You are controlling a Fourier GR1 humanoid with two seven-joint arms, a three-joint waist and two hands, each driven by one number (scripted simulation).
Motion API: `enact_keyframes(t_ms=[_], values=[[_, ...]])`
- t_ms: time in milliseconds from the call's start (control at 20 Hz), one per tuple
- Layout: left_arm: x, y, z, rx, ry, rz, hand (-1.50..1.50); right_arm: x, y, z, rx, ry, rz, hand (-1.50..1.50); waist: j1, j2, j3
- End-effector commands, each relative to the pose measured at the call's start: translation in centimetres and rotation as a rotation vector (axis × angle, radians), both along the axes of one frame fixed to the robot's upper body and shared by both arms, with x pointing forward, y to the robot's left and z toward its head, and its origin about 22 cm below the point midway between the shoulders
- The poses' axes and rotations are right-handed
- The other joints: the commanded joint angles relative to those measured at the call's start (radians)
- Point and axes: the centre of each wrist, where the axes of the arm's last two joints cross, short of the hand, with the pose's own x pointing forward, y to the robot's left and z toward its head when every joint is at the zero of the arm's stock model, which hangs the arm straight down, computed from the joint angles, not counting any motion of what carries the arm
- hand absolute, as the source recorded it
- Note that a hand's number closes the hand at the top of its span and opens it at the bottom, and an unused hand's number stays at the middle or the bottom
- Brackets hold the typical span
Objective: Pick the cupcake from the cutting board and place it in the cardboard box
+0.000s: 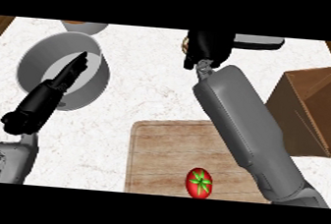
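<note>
Right forearm (247, 125) fills mid-frame, running diagonally from lower right over the board's right side toward the far counter. Counter (148, 88) white marble. Board (158, 148) wood, low centre, partly under forearm. Box (304, 100) brown, at right edge, just beside forearm. Bowl (29, 56) grey, big, upper left. Left hand (50, 90) over bowl's near rim, fingers straight and together, pointing away, holding nothing. Right hand (210, 44) top centre, fingers curled in around its load. Tomato (199, 183) red, green stem, on board's near edge. Cupcake (182, 44) only a brown sliver at right hand's left edge, inside that curl, mostly hidden; well apart from board, left of box, not in it.
</note>
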Motion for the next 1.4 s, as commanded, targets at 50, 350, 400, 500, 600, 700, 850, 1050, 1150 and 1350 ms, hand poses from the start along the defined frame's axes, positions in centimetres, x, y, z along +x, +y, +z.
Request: enact_keyframes(t_ms=[50, 350, 400, 500, 600, 700, 850, 1050, 1150, 1350], values=[[-0.3, -0.7, -0.5, -0.015, 0.012, 0.017, 0.00, 0.7, -2.9, 4.0, 0.148, -0.143, -0.228, 1.50, -0.008, -0.002, 0.000], [-0.4, -2.4, -0.3, -0.003, -0.012, 0.009, 0.00, 1.2, -9.2, 5.1, 0.172, -0.222, -0.398, 1.50, -0.011, 0.001, 0.001], [0.0, -0.8, -1.5, -0.007, 0.002, 0.013, 0.00, 1.7, -9.2, 5.7, 0.206, -0.232, -0.429, 1.50, -0.007, 0.005, 0.000], [0.2, 1.1, 0.7, -0.002, 0.001, 0.015, 0.00, 0.2, -11.1, 5.8, 0.191, -0.222, -0.437, 1.50, -0.015, -0.001, 0.000], [0.4, 0.9, -0.6, 0.001, -0.014, 0.018, 0.00, 0.8, -14.9, 3.8, 0.179, -0.219, -0.481, 1.50, -0.013, 0.003, 0.000], [0.4, 0.1, -0.2, 0.001, -0.004, 0.018, 0.00, 0.5, -16.5, 5.2, 0.093, -0.177, -0.517, 1.50, -0.013, 0.001, 0.000], [0.0, 0.7, 0.5, 0.005, 0.001, 0.008, 0.00, 0.4, -19.4, 4.4, 0.106, -0.030, -0.488, 1.50, -0.010, 0.001, 0.000], [-0.7, 1.0, 0.0, -0.010, 0.008, 0.018, 0.00, 0.0, -23.4, 2.7, 0.192, 0.219, -0.501, 1.50, -0.018, -0.002, 0.001], [-0.6, 0.4, 0.8, -0.012, -0.009, 0.016, 0.00, -0.5, -25.3, 1.1, 0.210, 0.280, -0.514, 1.50, -0.012, 0.000, 0.001], [-0.6, -0.1, 0.4, 0.002, -0.014, 0.021, 0.00, -1.6, -28.0, 1.2, 0.235, 0.379, -0.461, 1.50, -0.009, 0.000, 0.000]])
